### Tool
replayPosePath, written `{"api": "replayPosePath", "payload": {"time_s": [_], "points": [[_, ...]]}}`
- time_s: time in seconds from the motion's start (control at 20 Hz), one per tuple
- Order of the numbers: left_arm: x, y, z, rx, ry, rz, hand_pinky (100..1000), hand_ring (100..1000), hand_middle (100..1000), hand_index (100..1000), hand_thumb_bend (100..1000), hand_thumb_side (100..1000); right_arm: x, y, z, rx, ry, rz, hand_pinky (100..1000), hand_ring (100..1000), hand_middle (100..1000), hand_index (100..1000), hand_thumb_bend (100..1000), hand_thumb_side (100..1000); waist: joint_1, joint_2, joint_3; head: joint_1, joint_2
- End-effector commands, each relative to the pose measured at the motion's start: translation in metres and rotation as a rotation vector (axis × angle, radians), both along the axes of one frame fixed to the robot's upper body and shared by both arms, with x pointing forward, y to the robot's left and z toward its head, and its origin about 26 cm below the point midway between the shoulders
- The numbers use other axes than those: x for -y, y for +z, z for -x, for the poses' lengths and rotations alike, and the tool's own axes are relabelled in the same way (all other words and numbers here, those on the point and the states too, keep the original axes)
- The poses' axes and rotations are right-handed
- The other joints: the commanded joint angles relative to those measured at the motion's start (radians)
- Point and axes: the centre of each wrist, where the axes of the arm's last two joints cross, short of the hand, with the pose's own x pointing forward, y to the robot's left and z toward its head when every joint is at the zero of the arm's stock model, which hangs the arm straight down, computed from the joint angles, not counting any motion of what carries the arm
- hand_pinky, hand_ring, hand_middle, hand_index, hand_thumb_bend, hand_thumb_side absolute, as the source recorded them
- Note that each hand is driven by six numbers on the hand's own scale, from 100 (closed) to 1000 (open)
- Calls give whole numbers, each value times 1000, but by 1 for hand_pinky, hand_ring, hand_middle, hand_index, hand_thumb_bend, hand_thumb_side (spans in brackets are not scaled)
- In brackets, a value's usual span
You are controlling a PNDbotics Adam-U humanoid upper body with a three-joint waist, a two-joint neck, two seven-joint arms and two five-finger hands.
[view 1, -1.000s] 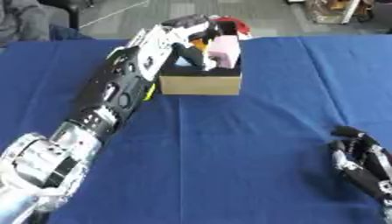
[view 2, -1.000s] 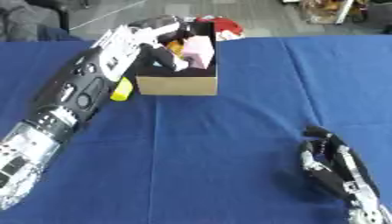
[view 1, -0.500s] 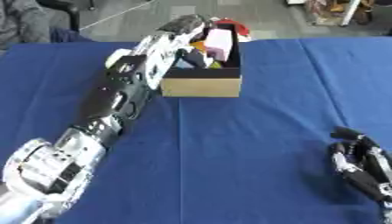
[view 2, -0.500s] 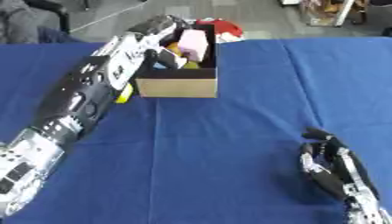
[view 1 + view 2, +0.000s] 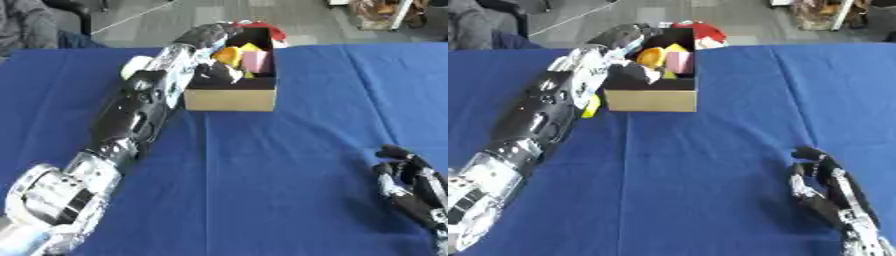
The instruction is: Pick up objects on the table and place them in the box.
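The left arm stretches far across the blue tabletop (image 5: 289, 190), and its left hand (image 5: 206, 36) is up at the far left corner of the cardboard box (image 5: 229, 99). The fingers are spread open over the inside of the box.

Inside the box sit an orange piece (image 5: 650, 56), a yellow piece (image 5: 249, 48) and a pink block (image 5: 255, 61), packed close together toward the middle and right side. Something red (image 5: 708, 33) shows just beyond the box's far edge.

What remains on the tabletop, as far as I can see, lies on the left of the box, tucked against the outstretched forearm: a pale round object (image 5: 134, 65) shows just beside the arm in the left eye view, and a yellow-green sliver (image 5: 590, 106) peeks from under it in the right eye view. Both lie back toward the robot from the left fingers and close against the box's left wall, so my guess is the left hand must draw back and to its own side to reach them.

The right hand (image 5: 409, 186) rests near the lower right corner, its fingers loosely curled, grasping nothing, well apart from everything.
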Motion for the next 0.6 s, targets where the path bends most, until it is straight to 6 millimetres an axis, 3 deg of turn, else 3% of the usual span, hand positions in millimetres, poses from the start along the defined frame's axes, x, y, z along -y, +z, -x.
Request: {"api": "replayPosePath", "payload": {"time_s": [0.05,0.15,0.2,0.6], "points": [[-14,27,0,83,-37,65,862,819,870,940,244,723,3,7,-2,24,-8,2,751,661,733,836,100,258,-17,-13,2,-6,-14],[-24,33,2,123,-53,112,845,795,841,915,169,704,4,10,-3,41,-12,-3,751,661,733,836,100,269,-16,-13,4,-8,-14],[-30,36,3,142,-55,133,825,767,811,891,112,622,4,13,-3,52,-13,-6,751,661,733,836,100,281,-16,-13,5,-9,-13],[-74,39,14,186,-20,231,785,696,732,844,100,478,4,43,-7,164,-16,-39,752,661,732,836,100,346,-12,-14,11,-13,-16]]}}
